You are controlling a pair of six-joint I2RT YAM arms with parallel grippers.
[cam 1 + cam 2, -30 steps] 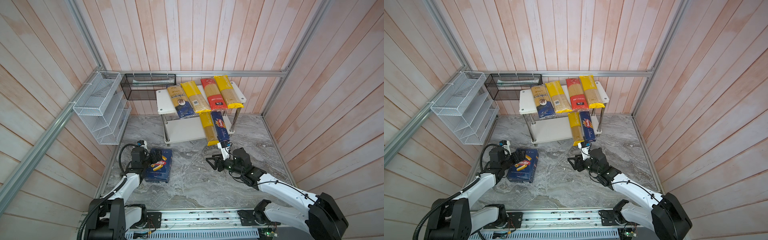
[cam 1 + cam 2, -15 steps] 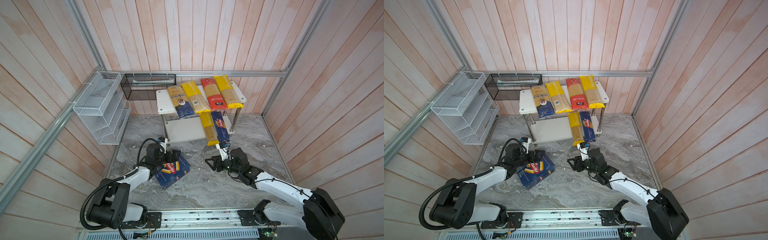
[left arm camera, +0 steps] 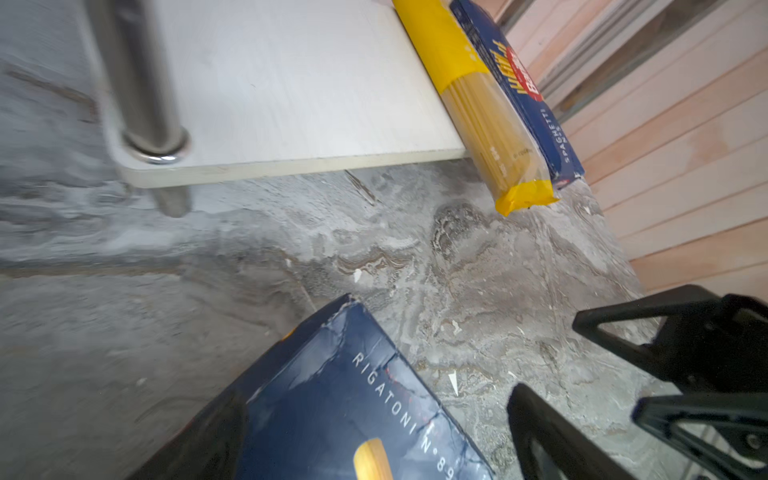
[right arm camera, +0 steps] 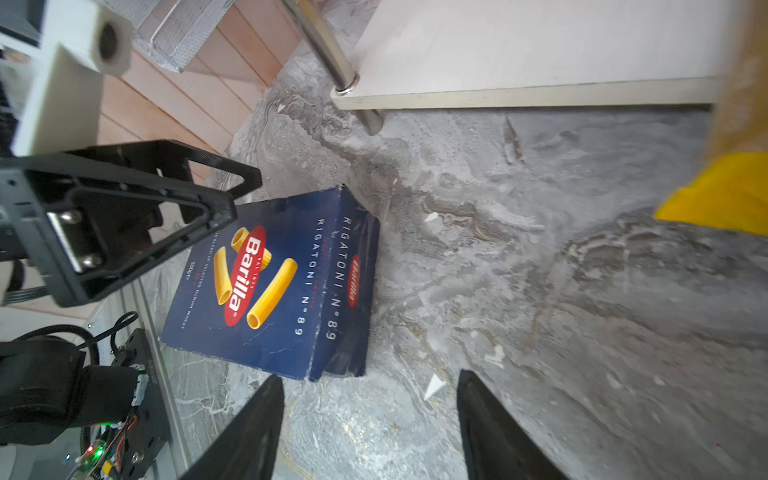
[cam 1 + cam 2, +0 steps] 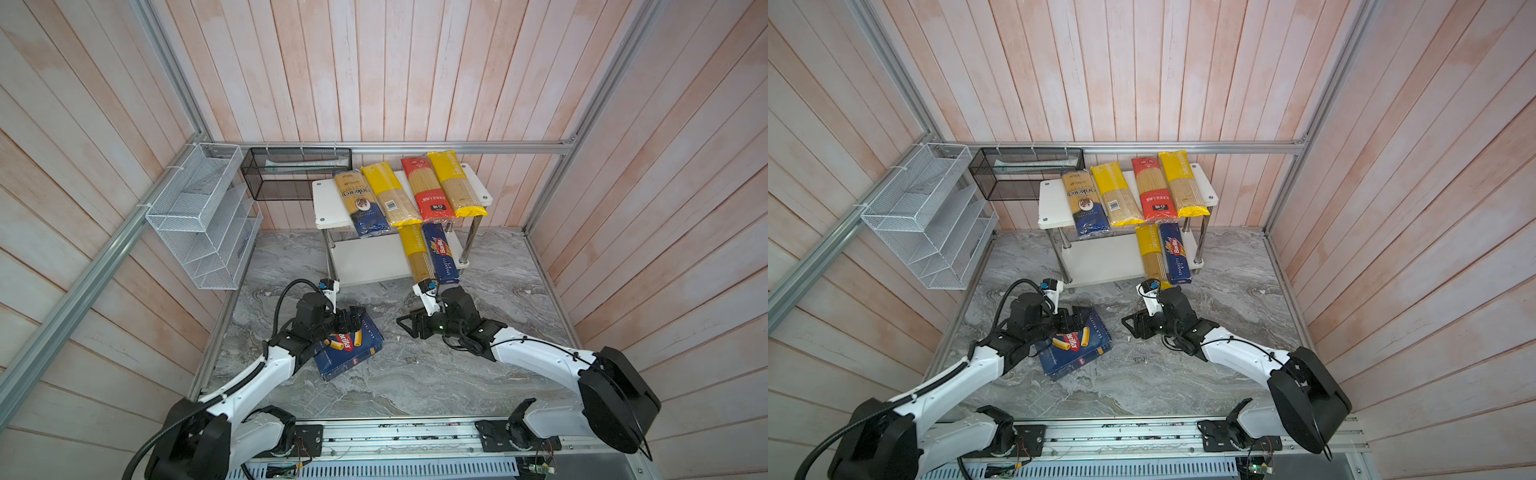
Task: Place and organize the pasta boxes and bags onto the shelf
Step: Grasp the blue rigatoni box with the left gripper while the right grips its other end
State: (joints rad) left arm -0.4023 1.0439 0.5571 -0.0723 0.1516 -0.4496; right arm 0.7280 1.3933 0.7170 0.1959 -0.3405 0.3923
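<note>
The left arm (image 5: 266, 365) stretches low over the grey marble floor (image 5: 415, 374), with the forearm sloping down and the wrist turned towards the middle. The left gripper (image 5: 352, 321) sits at the far edge of the wide dark blue Barilla rigatoni carton (image 5: 353, 353). This carton lies flat on the floor, in front of the white two-tier shelf with chrome posts (image 5: 361, 257) and apart from it. In the left wrist view the fingers (image 3: 540, 428) stand on both sides of one corner of the carton; they are wide open and do not press it.

The right arm (image 5: 536, 357) is also bent low. The right gripper (image 5: 406, 326) points at the carton from the right, near but not touching. Its jaws are parted and hold nothing; only floor shows between them.

On the lower board a yellow PASTATIME spaghetti bag (image 5: 415, 253) and a long narrow dark blue Barilla Spaghetti carton (image 5: 442, 257) lie side by side, their ends over the front edge. On the top board lie a clear spaghetti bag with a dark blue end (image 5: 361, 203), a yellow barcoded spaghetti bag (image 5: 390, 199), a red spaghetti bag (image 5: 428, 191) and another yellow spaghetti bag (image 5: 455, 187).
</note>
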